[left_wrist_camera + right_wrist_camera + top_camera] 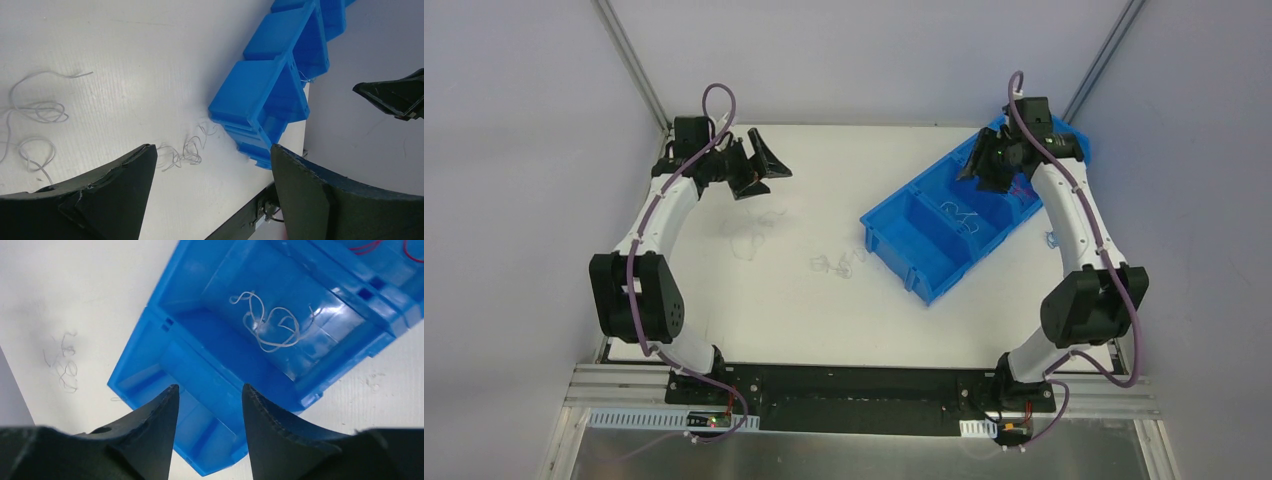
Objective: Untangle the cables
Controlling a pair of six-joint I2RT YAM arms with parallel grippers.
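Up close, left gripper [212, 150] gaped wide and right gripper [210, 390] stood part-open, both empty. White cable [267, 327] and red cables [365, 247] lay in the bin [150, 365]; white tangles [185, 150] lay loose on the tabletop [125, 50], so perhaps halfway done.

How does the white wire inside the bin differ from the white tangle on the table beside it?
The thin white wire lies in the middle compartment of the blue plastic bin; the thin white tangle lies on the table outside its end wall. The wire spreads in a few wide loops; the tangle bunches into smaller curls. Both are white, thin and lying loose.
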